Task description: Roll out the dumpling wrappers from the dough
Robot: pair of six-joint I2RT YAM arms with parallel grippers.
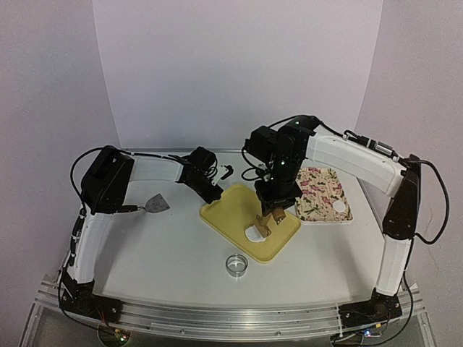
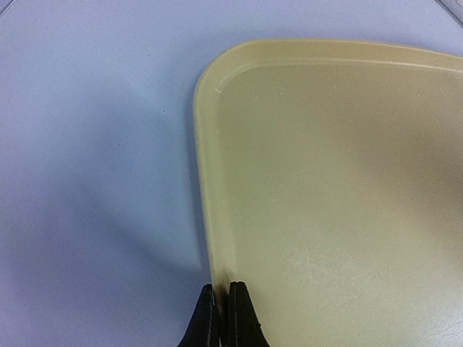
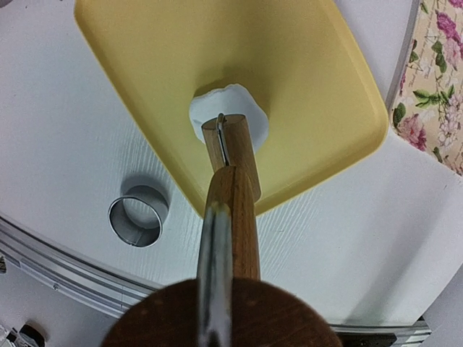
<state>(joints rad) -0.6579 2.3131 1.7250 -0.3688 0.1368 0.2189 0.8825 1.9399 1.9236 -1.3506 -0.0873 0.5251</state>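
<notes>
On the yellow tray (image 1: 224, 210) at the middle of the worktop (image 1: 159, 253), a flattened white dough round (image 3: 242, 101) is lying under the end of a wooden roller (image 3: 242, 155). The right tool (image 1: 277, 206) is gripping the roller and tilting it down onto the dough. The left tool (image 2: 221, 318) is pinching the tray's rim beside a rounded corner. One dumpling wrapper (image 1: 340, 206) is sitting on the floral board (image 1: 318, 188) just right of the tray, and a ring cutter (image 1: 236, 264) is standing on the worktop near the tray's front edge.
</notes>
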